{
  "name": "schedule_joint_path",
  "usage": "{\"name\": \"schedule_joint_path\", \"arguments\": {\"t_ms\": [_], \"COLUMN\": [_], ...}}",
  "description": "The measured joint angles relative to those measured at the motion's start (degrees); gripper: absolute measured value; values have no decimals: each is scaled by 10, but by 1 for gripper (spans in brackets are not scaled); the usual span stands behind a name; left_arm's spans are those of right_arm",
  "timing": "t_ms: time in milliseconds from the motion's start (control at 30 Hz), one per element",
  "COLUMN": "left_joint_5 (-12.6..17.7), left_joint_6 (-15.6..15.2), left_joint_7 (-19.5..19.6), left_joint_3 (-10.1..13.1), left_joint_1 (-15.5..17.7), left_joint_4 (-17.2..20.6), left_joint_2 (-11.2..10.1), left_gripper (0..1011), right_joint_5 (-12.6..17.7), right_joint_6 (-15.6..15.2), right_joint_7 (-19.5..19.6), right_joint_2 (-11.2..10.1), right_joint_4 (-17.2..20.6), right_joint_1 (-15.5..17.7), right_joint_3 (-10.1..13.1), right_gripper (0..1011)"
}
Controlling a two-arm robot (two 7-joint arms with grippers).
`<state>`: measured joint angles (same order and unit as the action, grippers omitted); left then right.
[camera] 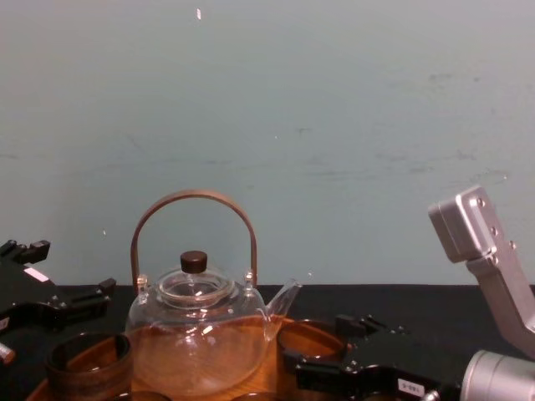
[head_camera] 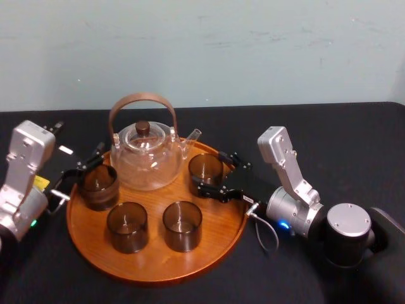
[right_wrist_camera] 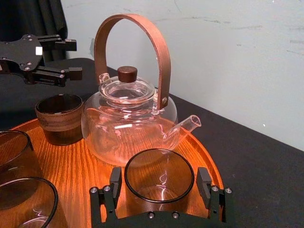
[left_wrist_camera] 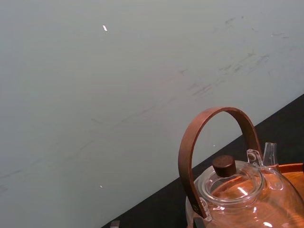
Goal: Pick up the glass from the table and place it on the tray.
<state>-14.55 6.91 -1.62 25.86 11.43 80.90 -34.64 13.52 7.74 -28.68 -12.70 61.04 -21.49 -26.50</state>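
Glass: the dark smoky glass (head_camera: pixel 205 172) we care about is already standing upright on the tray (head_camera: pixel 85 228). It's right at the tray's right edge, just beside the teapot's spout.
Right gripper: the right gripper (right_wrist_camera: pixel 159 176) reaches in over the tray's right edge and straddles the glass, one black finger on each side. In the right wrist view we see the fingers spread, with a sliver of gap to the glass wall on both sides. So we'd say it isn't pinching anything.
Tray: big, round, orange-brown wood with a low rim, sitting on the black table (head_camera: pixel 354 145).
Teapot: the clear teapot (head_camera: pixel 145 158) has a bent wooden handle and a dark knob on its lid. It sits at the tray's back edge with the spout pointing toward the right edge.
Other glasses: there are three more of the same dark kind, all upright on the tray. The left glass (head_camera: pixel 99 187) is at the left edge. The front-left glass (head_camera: pixel 127 227) and front-right glass (head_camera: pixel 182 225) stand side by side toward the front edge, near each other but apart.
Left gripper: the left gripper (right_wrist_camera: pixel 76 59) is up at the tray's left edge, close to the left glass. Its fingers are apart with nothing between them. We can't tell if it touches that glass.
Backdrop: a pale greenish wall (head_camera: pixel 253 50) rises behind the table's back edge.
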Motion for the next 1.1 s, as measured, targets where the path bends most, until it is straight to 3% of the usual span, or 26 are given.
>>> {"name": "schedule_joint_path", "arguments": {"t_ms": [367, 700, 1100], "left_joint_5": [0, 0, 0], "left_joint_6": [0, 0, 0], "left_joint_7": [0, 0, 0], "left_joint_3": [0, 0, 0], "left_joint_1": [0, 0, 0], "left_joint_4": [0, 0, 0], "left_joint_2": [0, 0, 0], "left_gripper": [1001, 1002, 1001], "right_joint_5": [2, -5, 3], "right_joint_6": [0, 12, 23], "right_joint_7": [0, 7, 16], "right_joint_2": [-1, -14, -51], "right_joint_4": [4, 46, 166], "right_joint_1": [2, 15, 63], "right_joint_3": [1, 5, 27], "right_gripper": [1002, 1002, 1002]}}
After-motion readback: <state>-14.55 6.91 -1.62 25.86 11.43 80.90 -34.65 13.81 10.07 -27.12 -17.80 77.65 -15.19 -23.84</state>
